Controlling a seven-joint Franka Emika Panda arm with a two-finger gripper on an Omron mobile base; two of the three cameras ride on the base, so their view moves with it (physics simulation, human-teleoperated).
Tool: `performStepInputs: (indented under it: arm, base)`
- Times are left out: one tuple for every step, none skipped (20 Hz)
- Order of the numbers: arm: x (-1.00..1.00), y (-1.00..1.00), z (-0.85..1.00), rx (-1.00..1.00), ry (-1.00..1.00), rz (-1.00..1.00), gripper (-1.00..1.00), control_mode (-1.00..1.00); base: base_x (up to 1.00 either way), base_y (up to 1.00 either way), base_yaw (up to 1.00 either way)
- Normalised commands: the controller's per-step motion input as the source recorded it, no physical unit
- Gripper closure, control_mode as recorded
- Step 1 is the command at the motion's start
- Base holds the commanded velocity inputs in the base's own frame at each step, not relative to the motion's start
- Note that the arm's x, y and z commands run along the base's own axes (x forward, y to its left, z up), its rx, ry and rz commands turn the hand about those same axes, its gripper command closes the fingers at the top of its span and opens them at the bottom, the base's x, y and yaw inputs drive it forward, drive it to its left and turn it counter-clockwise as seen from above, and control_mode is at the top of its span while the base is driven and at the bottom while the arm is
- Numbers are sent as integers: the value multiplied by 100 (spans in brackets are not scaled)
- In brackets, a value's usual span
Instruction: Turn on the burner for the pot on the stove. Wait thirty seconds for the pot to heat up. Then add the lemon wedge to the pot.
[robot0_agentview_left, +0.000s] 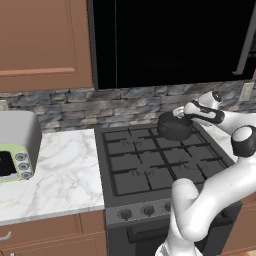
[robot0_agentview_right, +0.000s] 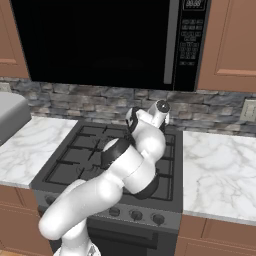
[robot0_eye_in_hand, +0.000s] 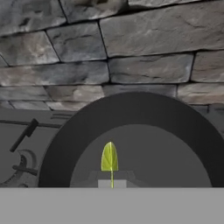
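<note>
From the left base view, the small round dark grey pot (robot0_agentview_left: 174, 126) with low straight sides sits on the rear right grate of the black gas stove (robot0_agentview_left: 150, 165), close to the grey stone backsplash (robot0_agentview_left: 65, 107). The white arm reaches over it, and the end effector (robot0_agentview_left: 178, 114) hangs just above the pot's rim. A marble surface (robot0_agentview_left: 65, 170) lies to the stove's left, carrying a pale green toaster oven (robot0_agentview_left: 15, 145).

From the right base view, the arm's own bulk covers most of the rear of the stove (robot0_agentview_right: 75, 155), so the pot is hidden behind it. The row of round front knobs (robot0_agentview_right: 136, 215) shows below the grates.

In the hand view, the camera looks down into the pot (robot0_eye_in_hand: 135, 140), its dark rim curving against the stone wall. The tiny yellow-green lemon wedge (robot0_eye_in_hand: 109, 158) stands upright directly above the pot's grey floor, pinched at its lower end by the closed end effector (robot0_eye_in_hand: 111, 183).

The wedge is probably very light, a little soft and slick, so a thin-edge pinch like this can slip; holding it across its thicker middle would be safer. Released from here, it should fall into the pot.
</note>
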Motion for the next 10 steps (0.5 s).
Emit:
performStepInputs:
  arm:
    - [20,4,-31,-1,6,0,100,-100]
    - [26,3,-32,0,7,0,100,-100]
    - [23,1,-29,0,5,0,100,-100]
    - [24,1,-31,0,5,0,100,-100]
    - [24,1,-29,0,5,0,100,-100]
    - [24,1,-24,0,5,0,100,-100]
    - [24,0,-17,0,4,0,100,-100]
    - [26,1,-17,0,5,0,100,-100]
    - [26,0,-14,0,5,0,100,-100]
    - [27,1,-14,0,5,0,100,-100]
  base:
    - [0,0,0]
    - [0,0,0]
    - [0,0,0]
    - [0,0,0]
    - [0,0,0]
    - [0,0,0]
    - [0,0,0]
    - [0,0,0]
    - [0,0,0]
    - [0,0,0]
